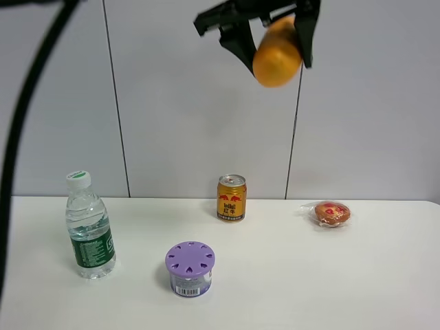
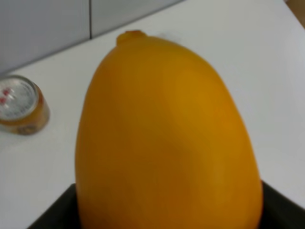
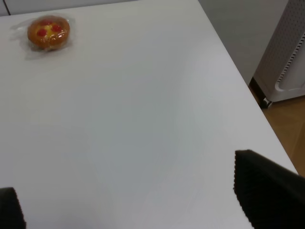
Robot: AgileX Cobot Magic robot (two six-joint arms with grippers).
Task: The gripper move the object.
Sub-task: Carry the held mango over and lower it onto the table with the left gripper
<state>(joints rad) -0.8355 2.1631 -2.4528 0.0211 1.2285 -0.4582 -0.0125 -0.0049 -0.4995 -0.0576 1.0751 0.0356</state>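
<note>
My left claw (image 1: pixel 276 60) is clamped on the mango (image 1: pixel 278 48), held high, with the gold can (image 1: pixel 232 198) well below me. The pickup looks done; carrying and setting down are left. My right claw (image 3: pixel 128 200) stands apart, empty.

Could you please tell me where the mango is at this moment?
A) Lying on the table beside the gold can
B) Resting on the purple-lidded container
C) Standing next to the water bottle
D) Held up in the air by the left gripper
D: the left gripper clamps the mango high above the table, well over the gold can.
</note>
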